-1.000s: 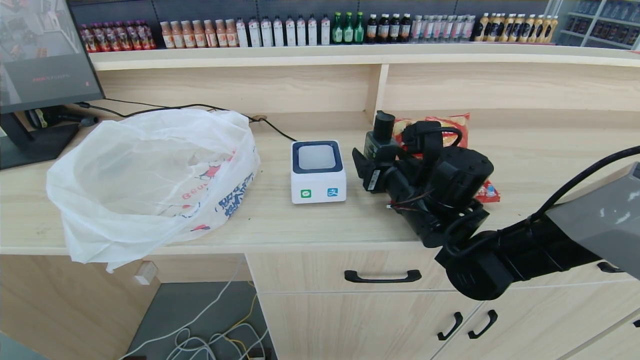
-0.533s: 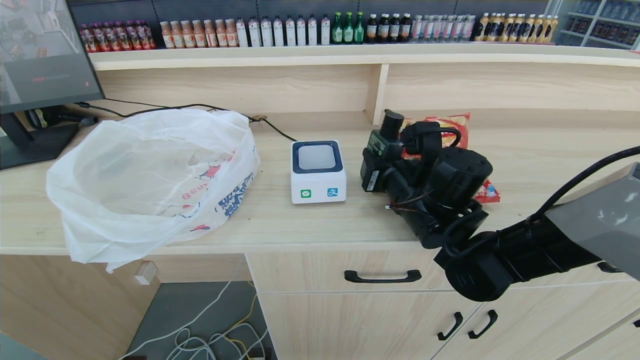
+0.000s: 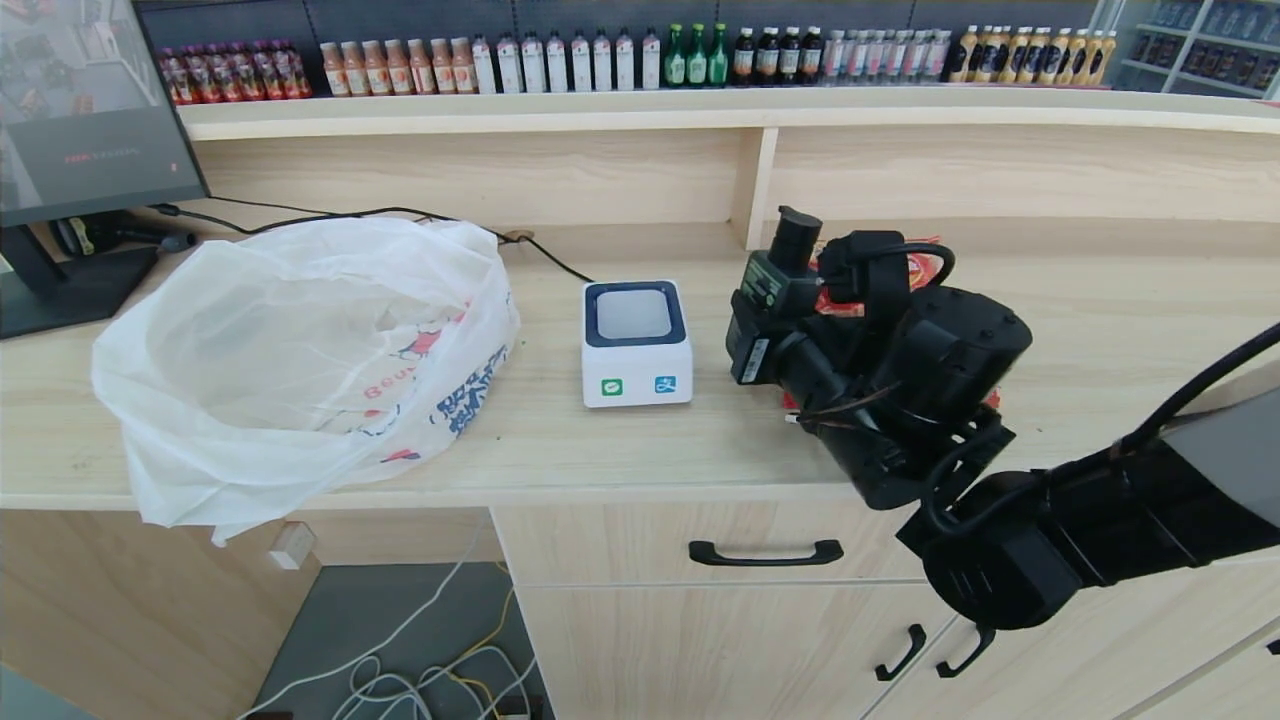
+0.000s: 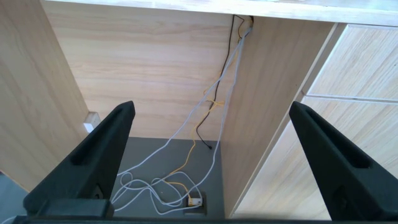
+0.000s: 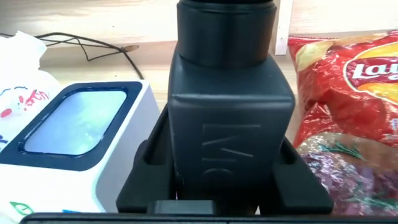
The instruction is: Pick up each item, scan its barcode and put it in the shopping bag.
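Right hand (image 5: 221, 186) is clamped on a dark bottle (image 3: 790, 240), just beside the scanner (image 3: 636, 340) at its 3 o'clock. Chips (image 3: 925, 262) lie on the table (image 3: 560, 440) behind the arm. Bag (image 3: 300, 350) sits at the scanner's 9 o'clock, and left hand (image 4: 211, 109) is spread wide over floor cables (image 4: 168, 186).

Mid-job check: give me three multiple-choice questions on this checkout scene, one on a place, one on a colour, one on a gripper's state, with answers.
1. Where is the scanner?
A) between the shopping bag and the right gripper
B) inside the shopping bag
C) on the top shelf

2. What colour is the chip bag?
A) green
B) red
C) blue

3. The right gripper is:
A) open and empty
B) shut on the dark bottle
C) shut on the chip bag

Answers: 1 A, it stands between them; 2 B, its wrapper is red; 3 B, the fingers clamp it on both sides.
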`<state>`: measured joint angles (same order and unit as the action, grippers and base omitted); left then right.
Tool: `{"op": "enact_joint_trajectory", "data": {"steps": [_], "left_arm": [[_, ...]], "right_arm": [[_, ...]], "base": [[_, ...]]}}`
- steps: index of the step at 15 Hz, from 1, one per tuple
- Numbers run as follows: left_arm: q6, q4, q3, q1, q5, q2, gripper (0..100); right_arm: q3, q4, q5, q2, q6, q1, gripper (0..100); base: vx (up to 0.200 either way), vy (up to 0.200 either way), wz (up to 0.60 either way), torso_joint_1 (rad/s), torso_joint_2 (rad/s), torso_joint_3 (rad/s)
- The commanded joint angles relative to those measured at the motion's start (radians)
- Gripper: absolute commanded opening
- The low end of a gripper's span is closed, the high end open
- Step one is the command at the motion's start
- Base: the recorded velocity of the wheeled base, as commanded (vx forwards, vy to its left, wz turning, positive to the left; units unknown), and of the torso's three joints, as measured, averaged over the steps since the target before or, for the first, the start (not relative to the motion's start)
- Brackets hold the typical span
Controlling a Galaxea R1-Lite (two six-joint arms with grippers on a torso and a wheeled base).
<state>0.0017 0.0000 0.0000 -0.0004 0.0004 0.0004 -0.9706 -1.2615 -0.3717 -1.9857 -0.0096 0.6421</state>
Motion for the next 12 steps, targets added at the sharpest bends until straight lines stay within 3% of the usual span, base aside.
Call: {"op": "enact_joint_trajectory", "data": {"steps": [1,4,7,12], "left_arm": [[0.0,0.0,0.0,0.0,0.001,0.0,100],[0.0,0.0,0.0,0.0,0.001,0.0,100],[0.0,0.0,0.0,0.0,0.001,0.0,100],[0.0,0.0,0.0,0.0,0.0,0.0,100]], "right_arm": [[0.07,-0.001,-0.007,0.1,-0.009,0.027,0],[0.216,-0.095,-0.01,0.153,-0.017,0.064,0],[0.398,-0.285,-0.052,0.194,-0.032,0.113,0],[0.461,-0.309,-0.096,0.272,-0.036,0.222,0]], "base": [[0.0,0.0,0.0,0.0,0.0,0.0],[0.0,0.0,0.0,0.0,0.0,0.0],[0.0,0.0,0.0,0.0,0.0,0.0],[0.0,0.0,0.0,0.0,0.0,0.0]]}}
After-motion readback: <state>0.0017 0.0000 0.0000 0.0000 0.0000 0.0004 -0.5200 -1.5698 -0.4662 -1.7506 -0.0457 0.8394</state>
